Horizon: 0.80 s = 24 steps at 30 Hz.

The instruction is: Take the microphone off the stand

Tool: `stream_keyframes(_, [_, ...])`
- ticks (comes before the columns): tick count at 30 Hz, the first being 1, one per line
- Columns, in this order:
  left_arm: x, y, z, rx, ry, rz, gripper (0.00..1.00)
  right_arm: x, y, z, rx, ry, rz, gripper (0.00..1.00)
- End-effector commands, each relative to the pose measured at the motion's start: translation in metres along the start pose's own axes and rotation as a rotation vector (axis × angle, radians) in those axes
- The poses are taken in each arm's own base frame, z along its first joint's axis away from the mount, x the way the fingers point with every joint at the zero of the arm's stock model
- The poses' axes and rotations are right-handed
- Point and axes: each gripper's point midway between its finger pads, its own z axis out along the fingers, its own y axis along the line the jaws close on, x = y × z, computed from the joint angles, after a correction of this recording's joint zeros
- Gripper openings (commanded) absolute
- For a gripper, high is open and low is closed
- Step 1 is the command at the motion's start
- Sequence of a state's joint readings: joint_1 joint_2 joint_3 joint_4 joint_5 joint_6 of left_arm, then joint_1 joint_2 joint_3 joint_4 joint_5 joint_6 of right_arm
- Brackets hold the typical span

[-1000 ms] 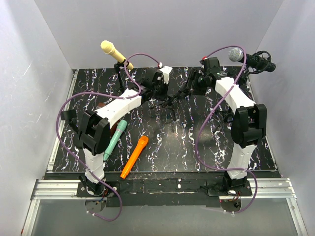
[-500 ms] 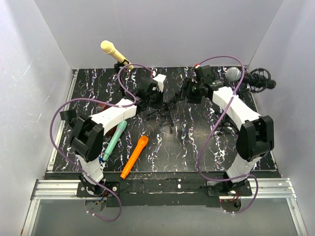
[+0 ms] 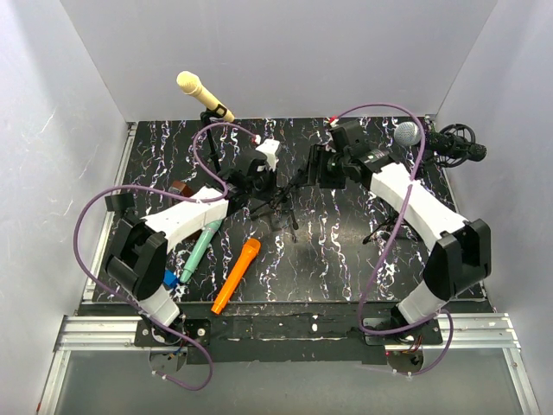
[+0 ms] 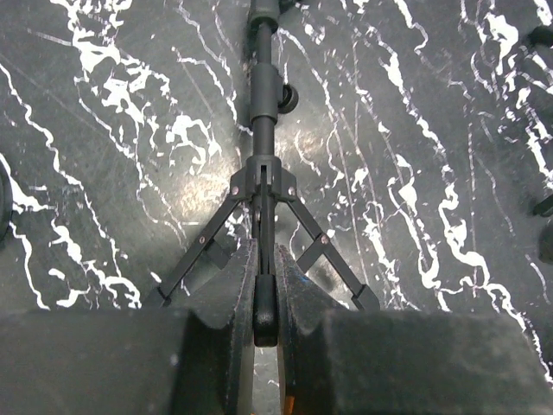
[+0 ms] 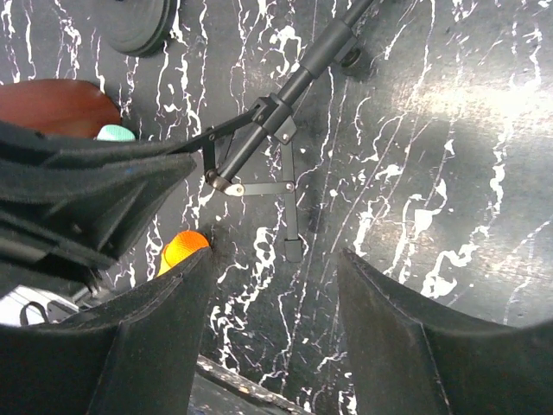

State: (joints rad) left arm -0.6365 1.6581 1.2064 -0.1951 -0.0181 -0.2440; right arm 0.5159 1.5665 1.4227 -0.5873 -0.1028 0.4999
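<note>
**Top view.** The left gripper [image 3: 262,183] is clamped tight on one leg of the small tripod stand [image 3: 285,207], which sits mid-table [image 3: 346,259]. The right gripper [image 3: 313,170] hangs just across the stand's pole from it, jaws apart and holding nothing. The black microphone [image 3: 441,143], with its grey mesh head, lies well off to the right gripper's right, back past its wrist. Its long axis runs roughly crosswise, head towards that gripper. The right arm covers the pole, so I cannot trace the join, but I judge that a separate stand at the right carries the microphone. The right arm is much the nearer, and the left is busy anchoring the stand.

**Left wrist view.** The fingers are pressed together around the leg's end. The hub and pole run straight ahead of the gripper, and the other two legs splay to either side. No microphone shows.

**Right wrist view.** The fingers stand wide, with a leg's foot just ahead between them. The pole slants away ahead and to the right, out of frame. The microphone is not in view.

**Against a second ago.** The left gripper has dragged the stand leftward and nearer the arm bases. The microphone has shifted by about as much. The right gripper has followed, with its spread about the same.
</note>
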Motion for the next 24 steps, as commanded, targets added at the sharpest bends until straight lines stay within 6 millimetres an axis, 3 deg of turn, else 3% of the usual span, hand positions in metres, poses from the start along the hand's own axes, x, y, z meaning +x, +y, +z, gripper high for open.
stream_keyframes(1, [-0.04,-0.003,-0.029,-0.003,-0.16,-0.008,0.0,0.005,0.024,0.018,-0.009,0.046,0.075,0.67])
stream_keyframes(6, [-0.029,-0.001,-0.037,-0.011,-0.144,-0.059,0.0,-0.008,0.038,0.037,0.057,0.024,0.192,0.63])
stream_keyframes(12, [-0.018,0.003,-0.043,-0.022,-0.135,-0.066,0.0,-0.022,0.022,0.058,0.182,-0.016,0.223,0.61])
stream_keyframes(18, [-0.023,-0.001,-0.046,-0.003,-0.152,-0.063,0.0,-0.028,0.017,0.02,0.173,-0.101,0.125,0.61])
stream_keyframes(24, [-0.021,-0.001,-0.051,-0.001,-0.151,-0.074,0.0,-0.008,0.039,-0.015,0.079,-0.049,-0.007,0.64])
